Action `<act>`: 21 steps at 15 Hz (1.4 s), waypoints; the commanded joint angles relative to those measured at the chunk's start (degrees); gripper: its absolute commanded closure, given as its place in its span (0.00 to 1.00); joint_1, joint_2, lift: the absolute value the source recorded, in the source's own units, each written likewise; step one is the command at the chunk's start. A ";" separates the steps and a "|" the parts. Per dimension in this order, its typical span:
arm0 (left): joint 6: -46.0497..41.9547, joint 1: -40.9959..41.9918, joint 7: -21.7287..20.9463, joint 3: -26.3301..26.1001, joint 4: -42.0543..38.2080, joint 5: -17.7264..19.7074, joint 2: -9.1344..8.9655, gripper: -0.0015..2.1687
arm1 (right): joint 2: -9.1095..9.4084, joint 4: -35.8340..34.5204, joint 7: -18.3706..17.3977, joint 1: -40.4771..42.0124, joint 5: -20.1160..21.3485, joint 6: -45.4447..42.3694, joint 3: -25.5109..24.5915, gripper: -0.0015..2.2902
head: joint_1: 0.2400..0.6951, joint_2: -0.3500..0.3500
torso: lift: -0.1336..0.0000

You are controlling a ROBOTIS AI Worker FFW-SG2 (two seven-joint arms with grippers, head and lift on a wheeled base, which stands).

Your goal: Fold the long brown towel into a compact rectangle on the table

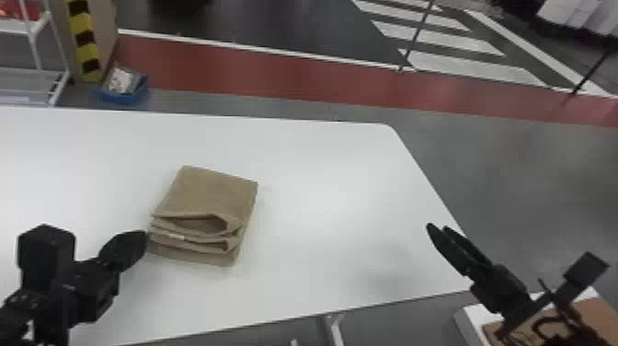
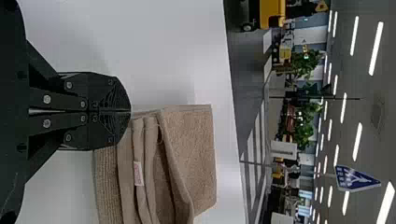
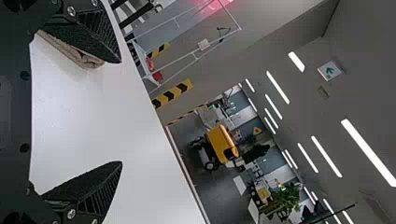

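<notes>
The brown towel (image 1: 209, 193) lies on the white table as a compact stack of folded layers, its folds facing the near side. At its near left corner is my left gripper (image 1: 146, 233). In the left wrist view the left gripper (image 2: 130, 111) is shut, fingers pressed together, tips against the edge of the towel (image 2: 191, 149); no layer can be made out between them. Well to the towel's right, over the table's right edge, is my right gripper (image 1: 437, 226). The right wrist view has the right gripper (image 3: 121, 112) wide open, and the towel (image 3: 86, 59) partly behind one finger.
The white table (image 1: 331, 184) extends around the towel, with its corner at the far right. Below its near right edge stands a brown-topped box or stand (image 1: 597, 313). Beyond the far edge, a blue bin (image 1: 123, 94) sits on the floor beside a white rack (image 1: 60, 83).
</notes>
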 commanded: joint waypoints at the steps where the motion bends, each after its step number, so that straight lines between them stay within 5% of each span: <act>1: -0.13 0.39 -0.09 -0.56 -0.35 0.25 -0.38 0.77 | 0.08 0.23 0.21 0.13 0.01 0.00 -0.21 0.06 | 1.00 0.02 | 0.10; 15: 1.27 5.14 3.25 -5.30 -7.91 1.65 -2.57 0.72 | 0.69 1.02 2.50 1.36 -2.37 0.53 -3.64 0.06 | 1.00 0.00 | 0.10; 16: 1.10 5.67 5.18 -4.51 -10.19 0.86 -2.05 0.57 | 0.69 0.58 2.41 1.63 -2.37 0.53 -3.64 0.06 | 1.00 0.00 | 0.10; 17: 1.27 6.55 5.62 -2.75 -12.92 0.68 -1.87 0.21 | 0.69 -0.47 2.06 1.80 -1.58 0.71 -3.55 0.06 | 1.00 0.00 | 0.10; 18: 1.98 7.07 5.62 -1.00 -15.47 0.77 -1.87 0.02 | 0.95 -2.32 1.09 2.07 0.27 0.71 -2.67 0.05 | 1.00 0.00 | 0.10; 21: 6.72 8.04 6.33 1.90 -20.21 0.33 -1.70 0.01 | 1.48 -6.62 -4.80 2.15 6.25 0.00 2.16 0.05 | 1.00 0.00 | 0.10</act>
